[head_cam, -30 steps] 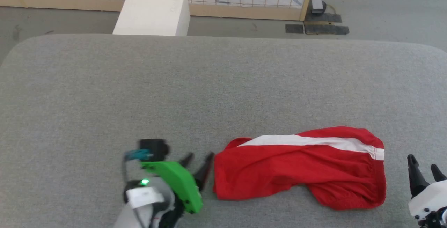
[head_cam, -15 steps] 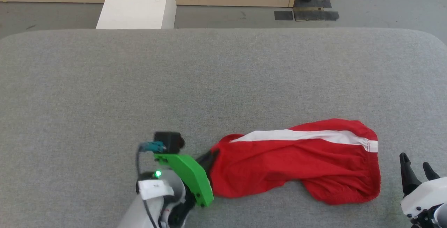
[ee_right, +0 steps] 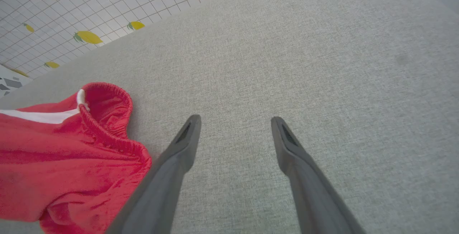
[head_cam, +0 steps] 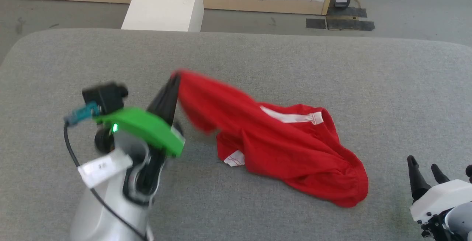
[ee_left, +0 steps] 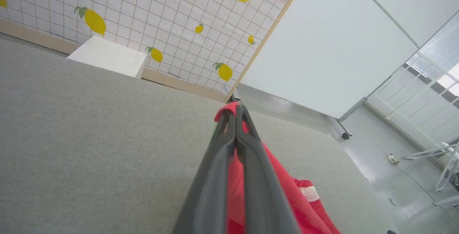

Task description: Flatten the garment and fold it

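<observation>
You have wide bare room on the grey surface [head_cam: 258,60] along its far edge and far right corner. The garment [head_cam: 295,152] blocks the middle: one end hangs in the air, pinched in the left gripper [head_cam: 175,78], and the rest lies heaped toward the near edge. A bare strip runs between the heap and the right gripper [head_cam: 422,163], fingers spread, at the near right corner. A white box [head_cam: 164,4] stands past the far edge.
</observation>
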You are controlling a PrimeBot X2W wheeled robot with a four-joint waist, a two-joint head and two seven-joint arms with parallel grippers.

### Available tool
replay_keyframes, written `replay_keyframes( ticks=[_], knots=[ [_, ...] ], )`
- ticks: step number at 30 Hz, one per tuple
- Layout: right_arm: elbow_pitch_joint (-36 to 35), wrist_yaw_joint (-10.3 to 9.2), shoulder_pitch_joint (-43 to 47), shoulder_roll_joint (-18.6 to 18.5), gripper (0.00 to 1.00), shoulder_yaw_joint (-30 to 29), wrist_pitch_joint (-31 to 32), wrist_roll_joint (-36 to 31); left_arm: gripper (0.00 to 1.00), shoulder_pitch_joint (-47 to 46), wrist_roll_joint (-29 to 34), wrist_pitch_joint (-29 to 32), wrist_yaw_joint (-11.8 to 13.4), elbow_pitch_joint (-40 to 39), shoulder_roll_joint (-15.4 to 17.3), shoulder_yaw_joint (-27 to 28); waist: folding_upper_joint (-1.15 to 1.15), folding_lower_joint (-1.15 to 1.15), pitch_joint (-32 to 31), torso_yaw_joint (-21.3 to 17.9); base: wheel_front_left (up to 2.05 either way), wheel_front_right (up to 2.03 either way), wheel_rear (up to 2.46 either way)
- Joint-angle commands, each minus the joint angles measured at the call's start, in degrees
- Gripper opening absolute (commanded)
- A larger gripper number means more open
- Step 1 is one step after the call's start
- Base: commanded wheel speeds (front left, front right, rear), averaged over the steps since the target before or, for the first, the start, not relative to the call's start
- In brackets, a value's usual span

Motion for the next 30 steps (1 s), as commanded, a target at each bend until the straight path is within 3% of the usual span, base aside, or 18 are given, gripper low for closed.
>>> replay_keyframes(
  ticks=[1,7,14,15,16,17,25,30],
  knots=[
    [0.4,-0.08,-0.8,0.0,1.0,0.3,-0.4,0.5,0.0,4.1,0.7,1.8,1.1,0.0,1.3,-0.3,0.51,0.0,-0.2,0.3,0.0,0.0,0.0],
    [1.4,-0.08,-0.2,0.0,1.0,0.9,-0.7,0.8,0.0,17.2,-0.9,10.5,2.8,1.2,2.9,-3.8,0.51,0.0,-0.2,1.2,0.0,0.0,0.0],
    [1.8,-0.08,0.2,0.0,1.0,0.9,-0.6,0.5,0.0,23.8,-1.4,17.5,5.1,1.3,3.9,-7.1,0.51,0.0,-0.4,2.7,0.0,0.0,0.0],
    [1.9,-0.08,0.2,0.0,1.0,1.1,-0.5,0.5,0.07,24.1,-1.4,17.6,5.6,1.2,3.9,-6.9,0.51,0.0,-0.6,2.8,0.0,0.0,0.0],
    [2.0,-0.08,0.2,0.0,1.0,1.2,-0.5,0.6,0.49,24.3,-1.3,17.7,6.1,1.1,3.9,-6.8,0.51,0.0,-0.6,2.9,0.0,0.0,0.0],
    [2.2,-0.08,0.2,0.0,1.0,1.5,-0.5,0.7,1.0,24.5,-1.5,17.8,6.5,0.9,4.0,-6.6,0.51,0.0,-0.8,3.0,0.0,0.0,0.0],
    [1.9,-0.08,0.2,0.0,1.0,4.8,-0.6,0.2,1.0,27.0,-8.6,12.4,7.8,-5.3,2.1,2.5,0.51,0.0,-2.0,3.0,0.0,0.0,0.0],
    [-0.5,-0.08,-2.4,0.0,1.0,10.1,1.7,-0.1,1.0,25.8,-0.1,-2.1,6.5,-6.4,4.8,5.9,0.51,0.0,-1.1,2.9,0.0,0.0,0.0]
  ],
)
